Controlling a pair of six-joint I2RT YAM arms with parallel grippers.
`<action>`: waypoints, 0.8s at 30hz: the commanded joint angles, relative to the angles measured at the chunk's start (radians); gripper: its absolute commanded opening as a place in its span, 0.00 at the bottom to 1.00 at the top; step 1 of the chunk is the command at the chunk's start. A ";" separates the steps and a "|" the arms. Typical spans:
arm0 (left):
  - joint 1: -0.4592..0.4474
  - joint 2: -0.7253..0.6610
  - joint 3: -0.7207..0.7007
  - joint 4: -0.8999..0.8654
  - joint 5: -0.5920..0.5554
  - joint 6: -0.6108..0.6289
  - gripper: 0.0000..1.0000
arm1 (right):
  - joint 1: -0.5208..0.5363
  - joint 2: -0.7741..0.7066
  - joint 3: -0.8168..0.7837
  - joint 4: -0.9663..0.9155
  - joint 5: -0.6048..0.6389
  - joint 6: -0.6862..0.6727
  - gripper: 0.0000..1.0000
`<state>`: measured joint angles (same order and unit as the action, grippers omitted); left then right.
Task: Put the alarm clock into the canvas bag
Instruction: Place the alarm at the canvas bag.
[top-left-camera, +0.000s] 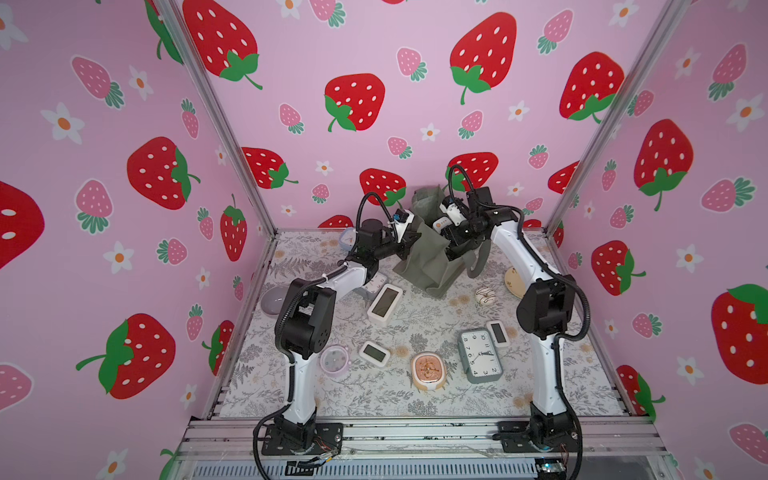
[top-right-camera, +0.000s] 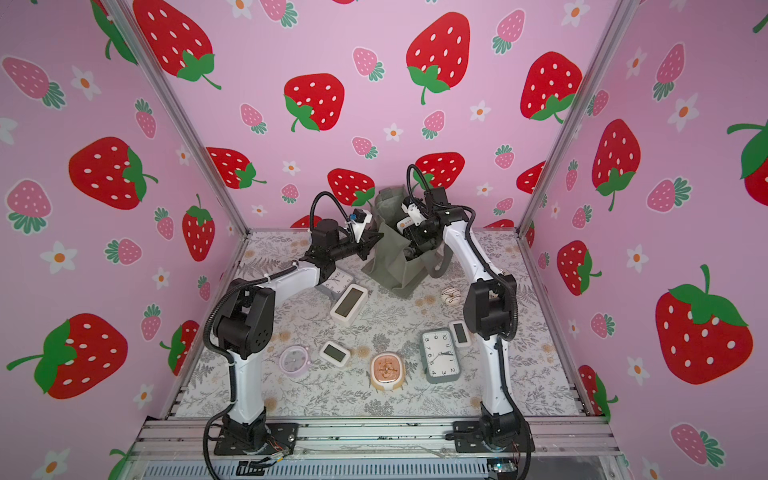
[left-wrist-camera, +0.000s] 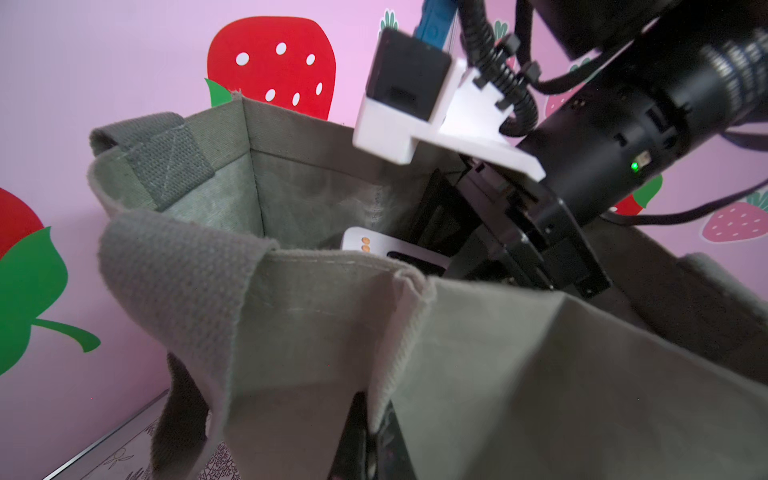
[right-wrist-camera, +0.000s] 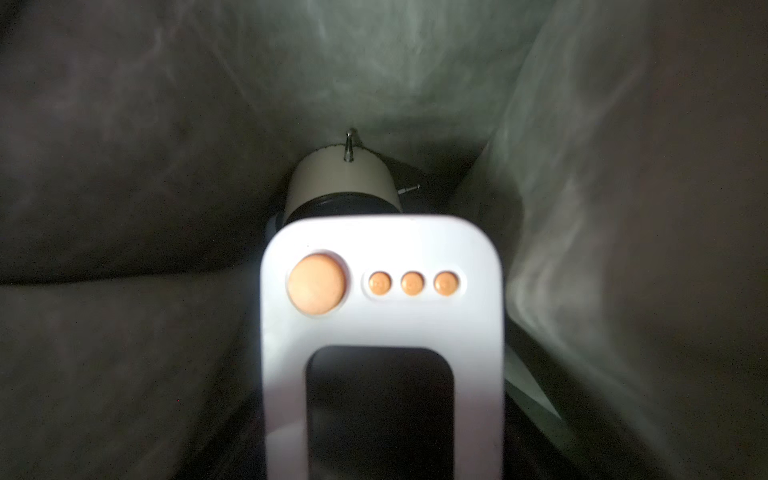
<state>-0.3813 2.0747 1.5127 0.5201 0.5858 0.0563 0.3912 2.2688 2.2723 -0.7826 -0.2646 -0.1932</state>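
The grey-green canvas bag (top-left-camera: 428, 259) stands open at the back middle of the table in both top views. My left gripper (left-wrist-camera: 374, 432) is shut on the near rim of the bag (left-wrist-camera: 415, 340), holding the mouth apart. Inside the mouth, my right gripper (top-left-camera: 448, 235) is shut on a white alarm clock (right-wrist-camera: 382, 291) with a dark screen and orange buttons. The left wrist view shows this clock (left-wrist-camera: 374, 245) just below the rim. A cream round clock (right-wrist-camera: 340, 183) lies at the bottom of the bag. My right fingers are hidden behind the held clock.
Several more clocks lie on the floral table: a white digital one (top-left-camera: 385, 303), a grey-green analog one (top-left-camera: 480, 355), an orange one (top-left-camera: 428, 370) and a lilac one (top-left-camera: 334, 360). A doughnut (top-left-camera: 485, 296), a grey bowl (top-left-camera: 272, 300) and a yellow plate (top-left-camera: 513, 282) sit near the sides.
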 joint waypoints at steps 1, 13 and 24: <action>-0.004 -0.044 -0.010 0.010 0.017 0.016 0.00 | 0.012 0.037 -0.010 -0.053 0.007 -0.056 0.55; 0.000 -0.042 -0.006 0.011 0.022 0.010 0.00 | 0.014 0.109 0.003 -0.111 0.054 -0.081 0.62; -0.003 -0.043 -0.010 0.009 0.019 0.014 0.00 | 0.015 -0.055 -0.056 -0.026 0.034 -0.029 1.00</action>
<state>-0.3779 2.0678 1.5124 0.5201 0.5842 0.0563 0.3996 2.3089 2.2219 -0.8135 -0.2169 -0.2321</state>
